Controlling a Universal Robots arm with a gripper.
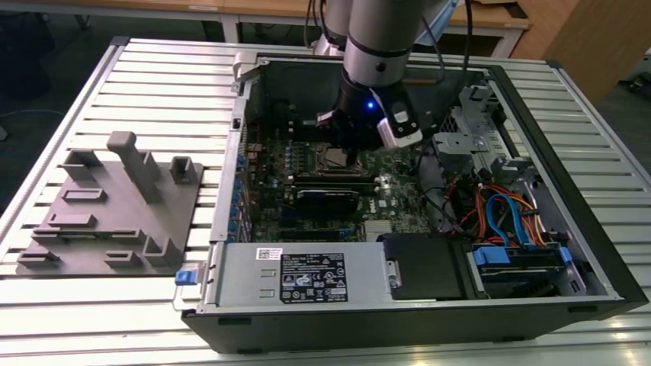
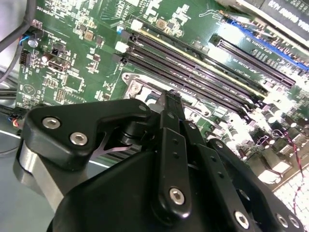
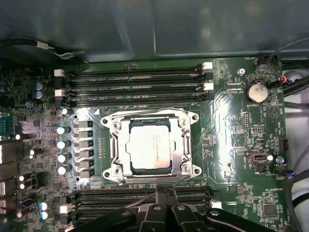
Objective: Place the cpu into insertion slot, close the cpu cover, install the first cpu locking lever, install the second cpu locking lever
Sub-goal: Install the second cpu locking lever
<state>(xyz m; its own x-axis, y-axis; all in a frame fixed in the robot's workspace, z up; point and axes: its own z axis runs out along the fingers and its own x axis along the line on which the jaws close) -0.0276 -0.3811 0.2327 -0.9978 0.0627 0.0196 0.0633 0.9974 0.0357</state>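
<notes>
In the first wrist view the cpu [image 3: 150, 145] lies flat in the insertion slot [image 3: 114, 126], its silvery top showing through the window of the cpu cover [image 3: 180, 145]. The cover lies down over the chip's edges. Thin wire levers run along two sides of the socket; whether they are latched I cannot tell. My gripper [image 3: 161, 192] hangs above the memory slots just beside the socket, fingers pressed together with nothing between them. The second wrist view shows the shut fingertips [image 2: 171, 96] over a socket corner [image 2: 136, 87]. In the exterior view my gripper [image 1: 346, 150] is low inside the computer case.
Long black memory slots [image 3: 135, 79] flank the socket on two sides. The open case [image 1: 569, 191] holds a power supply [image 1: 305, 274], a black card [image 1: 328, 200] and blue and orange cables [image 1: 504, 217]. A grey fixture [image 1: 112, 206] stands on the slatted table at the exterior view's left.
</notes>
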